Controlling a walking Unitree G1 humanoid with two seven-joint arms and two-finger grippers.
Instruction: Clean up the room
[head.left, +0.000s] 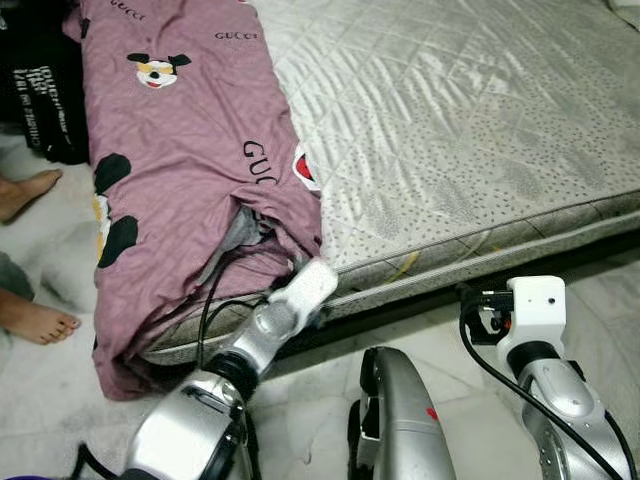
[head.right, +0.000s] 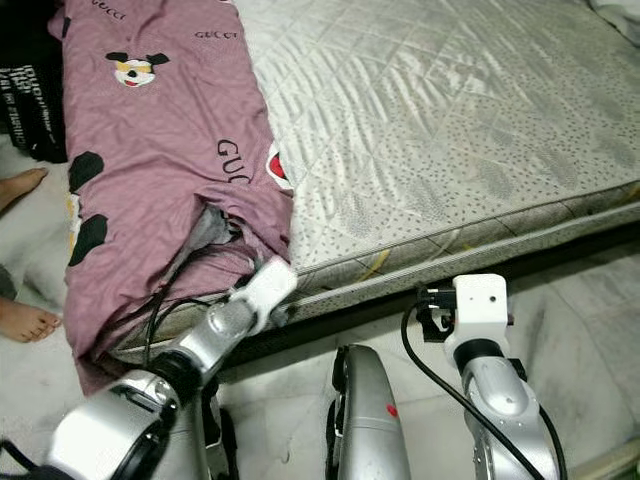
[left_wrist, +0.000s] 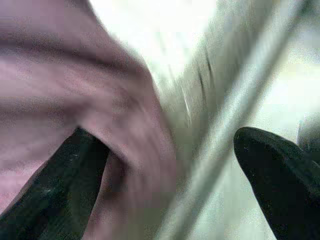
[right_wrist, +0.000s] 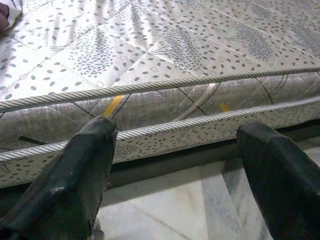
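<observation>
the crumpled mauve printed bedsheet (head.left: 180, 170) sits right between the left gripper (left_wrist: 165, 190)'s spread fingers, trailing away up the mattress; right gripper (right_wrist: 175, 170) released, further off.

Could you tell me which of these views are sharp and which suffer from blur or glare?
Left wrist view: heavily motion-blurred, the pink sheet smeared and the top washed out white. Right wrist view: sharp on the mattress edge, with its fingers close and soft. Both eye views: clear, with sheen on the quilted mattress top.
</observation>
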